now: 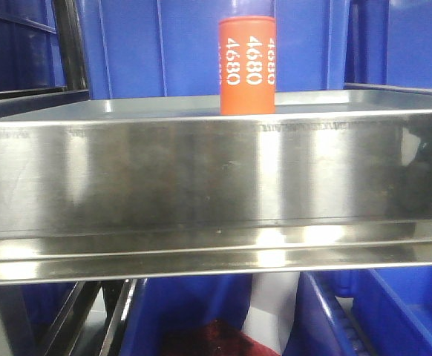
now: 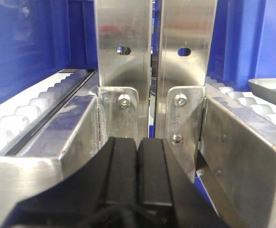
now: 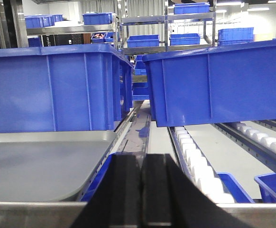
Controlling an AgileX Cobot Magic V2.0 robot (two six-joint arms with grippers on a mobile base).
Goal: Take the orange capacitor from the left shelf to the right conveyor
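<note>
The orange capacitor (image 1: pixel 247 65), marked "4680" in white, stands upright on the left shelf (image 1: pixel 216 174), a shiny steel tray with a tall front lip. No gripper shows in the front view. My left gripper (image 2: pixel 137 142) is shut and empty, facing two upright steel posts (image 2: pixel 124 47). My right gripper (image 3: pixel 142 159) is shut and empty, pointing along a gap between roller tracks. The right conveyor is in view.
Blue bins (image 3: pixel 52 85) (image 3: pixel 218 83) stand on the racks ahead of the right wrist. A flat grey tray (image 3: pixel 38 164) lies at its left. White rollers (image 3: pixel 195 166) run at its right. White rollers (image 2: pixel 19 118) and steel rails (image 2: pixel 242 142) flank the left gripper.
</note>
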